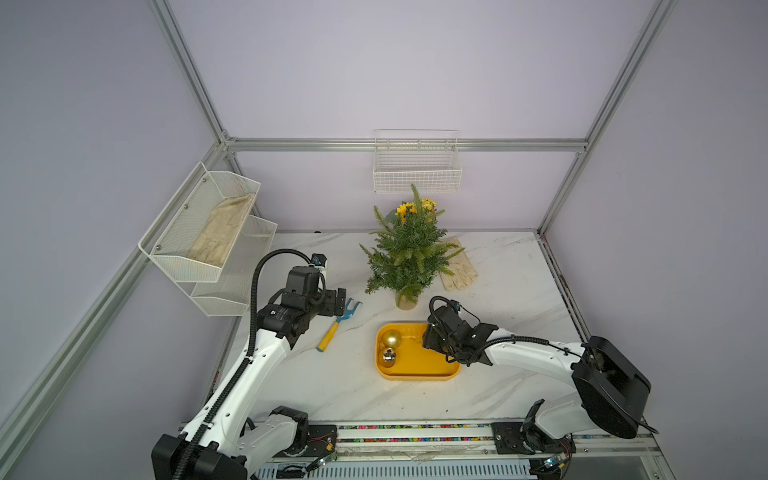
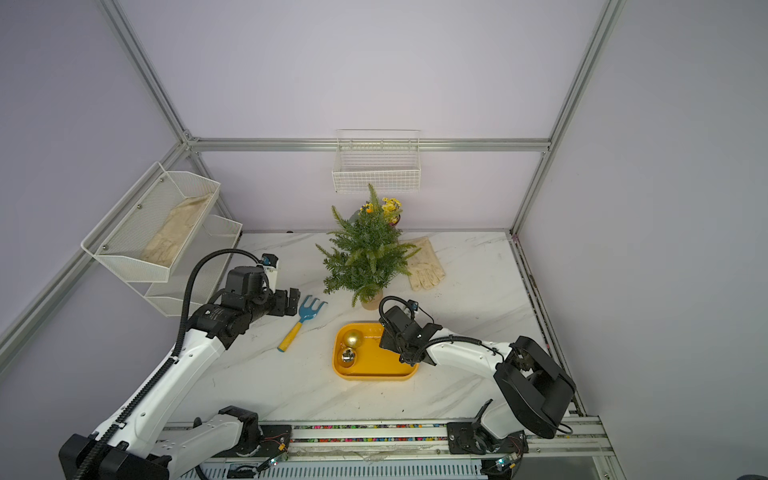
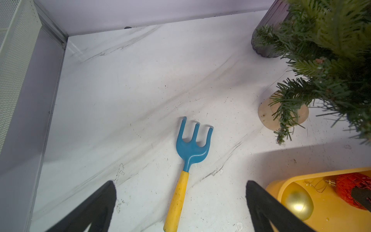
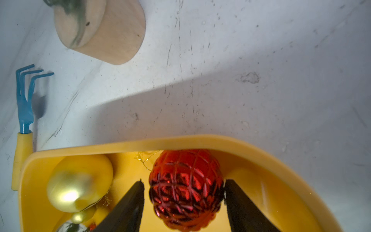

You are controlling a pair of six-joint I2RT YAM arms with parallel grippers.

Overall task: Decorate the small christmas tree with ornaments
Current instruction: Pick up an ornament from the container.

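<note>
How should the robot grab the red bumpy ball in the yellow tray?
Pinch the red ball across its round middle, one finger on each side, coming down from above. It lies close to the yellow tray's wall with the gold ball beside it, so the open top looks easiest. The right end effector straddles it that way.

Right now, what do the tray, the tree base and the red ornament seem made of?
Tray: likely moulded plastic, matte yellow, rounded seamless rim.
Tree base: looks like bare pale wood, faint grain, no gloss.
Red ornament: glossy, faceted lattice with bright glints; glass or plastic, can't tell.
</note>
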